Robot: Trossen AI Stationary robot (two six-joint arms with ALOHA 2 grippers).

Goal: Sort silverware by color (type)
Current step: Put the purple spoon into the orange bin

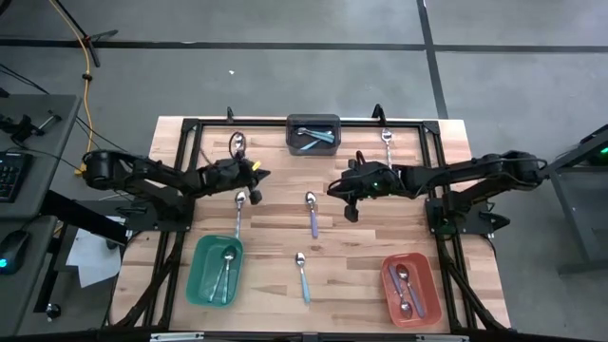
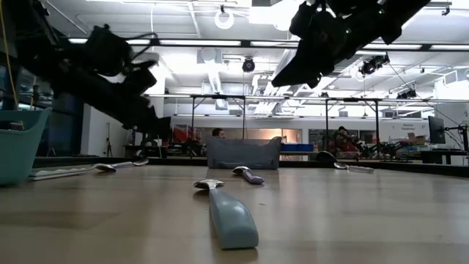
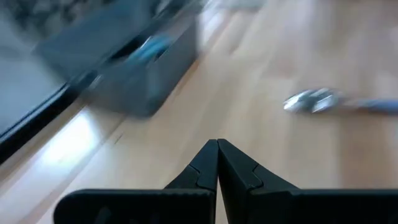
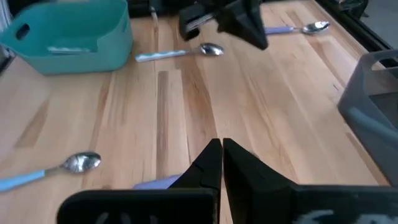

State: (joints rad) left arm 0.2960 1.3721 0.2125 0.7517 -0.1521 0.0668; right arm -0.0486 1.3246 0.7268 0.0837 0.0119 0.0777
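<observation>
The grey bin (image 3: 124,68) and a spoon (image 3: 314,101) were blurred in the left wrist view. The light-blue spoon (image 4: 50,169) ran off the right wrist picture's edge, and the purple handle (image 4: 158,182) lay partly behind the right pincer (image 4: 221,163).

You have a desk (image 1: 361,275) of pale wood planks, smooth with a faint satin sheen and visible grain. The spoons (image 1: 313,214) have shiny polished metal bowls and matt coloured handles that look like plastic. The teal bin (image 1: 198,275), the red bin (image 1: 389,296) and the grey bin (image 1: 313,122) all look like smooth matt plastic. Both end effectors, left (image 3: 217,163) and right (image 4: 221,163), show dark, matt, hard-looking fingers. The frame (image 1: 190,124) round the desk is dull black metal.
</observation>
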